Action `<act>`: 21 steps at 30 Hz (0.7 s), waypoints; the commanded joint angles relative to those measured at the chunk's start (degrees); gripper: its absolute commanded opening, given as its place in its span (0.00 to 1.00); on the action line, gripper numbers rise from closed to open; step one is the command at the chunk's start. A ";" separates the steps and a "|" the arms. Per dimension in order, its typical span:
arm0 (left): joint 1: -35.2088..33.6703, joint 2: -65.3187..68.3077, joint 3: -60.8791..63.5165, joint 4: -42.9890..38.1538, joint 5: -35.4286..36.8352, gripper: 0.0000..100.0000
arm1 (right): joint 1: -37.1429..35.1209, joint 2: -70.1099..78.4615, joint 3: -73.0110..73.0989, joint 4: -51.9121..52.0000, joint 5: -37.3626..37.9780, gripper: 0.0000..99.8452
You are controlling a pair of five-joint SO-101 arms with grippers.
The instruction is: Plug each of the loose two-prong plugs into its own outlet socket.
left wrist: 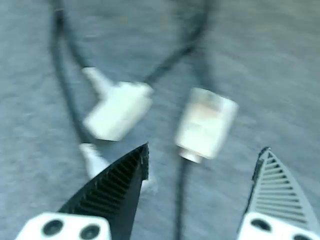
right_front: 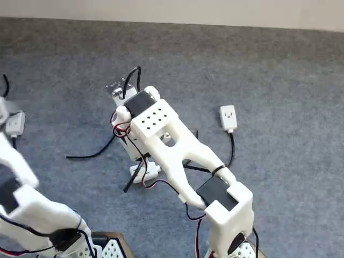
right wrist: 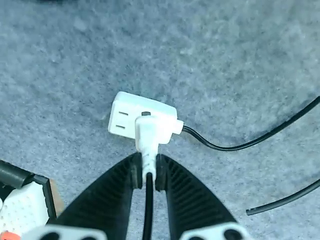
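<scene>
My right gripper [right wrist: 146,167] is shut on the cable end of a white two-prong plug [right wrist: 150,132]. The plug's head rests against the face of a white outlet socket [right wrist: 125,117] lying on the grey carpet. From above, that gripper [right_front: 140,169] and socket [right_front: 150,173] sit near the middle, under the arm. My left gripper [left wrist: 205,149] is open, hovering above two white socket blocks, the left one with a white plug [left wrist: 117,110] at it, that lie side by side, apart, with black cables. A socket [right_front: 14,123] lies at the far left edge.
Another white outlet socket [right_front: 228,117] with a black cable lies to the right of the right arm. Loose black cables [right_front: 91,155] cross the carpet near the middle. A wooden base corner [right_front: 119,243] sits at the front edge.
</scene>
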 commanded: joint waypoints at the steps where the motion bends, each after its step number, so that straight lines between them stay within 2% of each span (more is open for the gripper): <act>1: -5.49 6.46 -10.15 -0.09 -0.53 0.34 | 0.66 -5.58 -0.22 1.36 -0.70 0.00; 9: -6.46 16.66 -19.38 0.18 -0.53 0.34 | 1.19 -6.81 5.85 0.13 -0.62 0.00; 21: -6.64 17.10 -20.00 0.09 -0.53 0.34 | 0.84 -0.13 6.11 -2.59 -1.05 0.00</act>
